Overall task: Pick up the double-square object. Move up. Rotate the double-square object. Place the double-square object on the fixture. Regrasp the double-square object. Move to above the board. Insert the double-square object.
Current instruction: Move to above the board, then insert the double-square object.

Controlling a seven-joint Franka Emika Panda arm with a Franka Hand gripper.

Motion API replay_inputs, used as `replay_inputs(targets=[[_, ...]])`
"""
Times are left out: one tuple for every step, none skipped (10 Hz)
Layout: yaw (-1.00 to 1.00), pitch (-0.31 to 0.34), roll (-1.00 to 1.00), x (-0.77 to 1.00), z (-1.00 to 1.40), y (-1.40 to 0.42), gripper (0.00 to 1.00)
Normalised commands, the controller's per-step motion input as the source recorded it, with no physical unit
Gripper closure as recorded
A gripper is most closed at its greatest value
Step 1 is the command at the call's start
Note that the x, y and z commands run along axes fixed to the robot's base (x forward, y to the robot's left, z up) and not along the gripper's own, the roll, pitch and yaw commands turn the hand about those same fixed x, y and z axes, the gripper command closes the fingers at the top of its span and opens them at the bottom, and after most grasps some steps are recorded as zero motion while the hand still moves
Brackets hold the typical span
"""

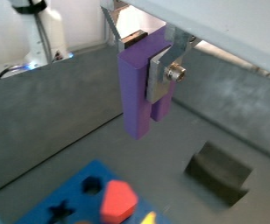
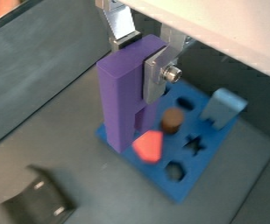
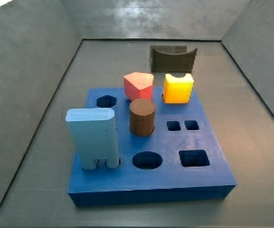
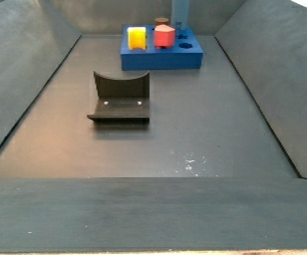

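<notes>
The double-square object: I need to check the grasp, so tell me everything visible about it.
The double-square object is a purple, matte, plastic-looking bar with two square prongs at its lower end. It hangs upright, clamped near its top in the hand, in the air above the floor. Only the finger plates touch it. Neither side view shows it.

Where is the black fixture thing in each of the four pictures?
Wrist view: the fixture sits on the grey floor, beyond the purple double-square object held in the gripper.
Wrist view: the fixture is cut off in a corner, again on the floor.
Side view: the fixture stands behind the board.
Side view: the fixture is mid-floor, nearer than the board.
Shared landmark: the blue board.
</notes>
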Motion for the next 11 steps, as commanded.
replay_inputs(targets=[[-0.05,-0.098,-0.68,-0.19,-0.01,-0.11,1.0],[-0.03,-0.057,-0.4,-0.11,0.0,-0.06,1.0],[-0.02,-0.045,-0.3,-0.08,0.0,-0.05,1.0],[-0.03,0.0,0.0,0.0,0.0,0.0,1.0],[-0.31,-0.01,0.0,0.1,0.0,-0.12,1.0],[-0.82,0.0,0.01,0.15,0.0,-0.13,1.0],[-0.96,0.0,0.01,0.0,0.0,-0.11,1.0],[-0.97,0.0,0.01,0.0,0.0,-0.12,1.0],[-0.93,0.0,0.01,0.04,-0.03,-0.13,1.0],[-0.85,0.0,0.03,0.15,-0.09,-0.14,1.0],[-0.79,0.0,0.06,0.22,-0.16,-0.14,1.0]])
